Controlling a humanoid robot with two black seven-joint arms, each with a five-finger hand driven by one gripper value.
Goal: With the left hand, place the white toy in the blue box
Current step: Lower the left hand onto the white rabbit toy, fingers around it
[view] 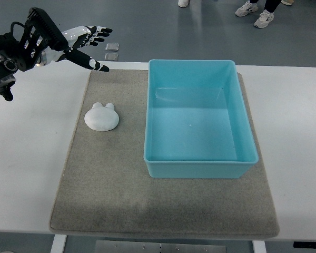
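1. The white toy (101, 116) lies flat on the grey mat (121, 195), on the mat's left half, its two small ears pointing toward the far edge. Nothing is touching it.

2. Just to its right, with a strip of bare mat between them, stands the blue box (200, 163). It is open-topped and I can see nothing inside it.

3. The mat sits on a white table (26, 174), with the box covering much of the mat's right side.

4. The left hand (81, 45) comes in from the upper left and hangs over the mat's far left corner, well apart from the toy. Its fingers (97, 31) are stretched out and spread, holding nothing.

5. I can't spot the right arm anywhere from where I stand.

6. Beyond the table, a few shoes (255, 13) of people standing by show on the floor.

7. To my eye this is the reach, the very start: no grasp yet, and the toy not lifted.

8. Next, I'd say, the hand must travel toward the robot and down over the toy, keep the fingers wide enough to straddle its rounded body, then close, lift and carry it right over the box wall.
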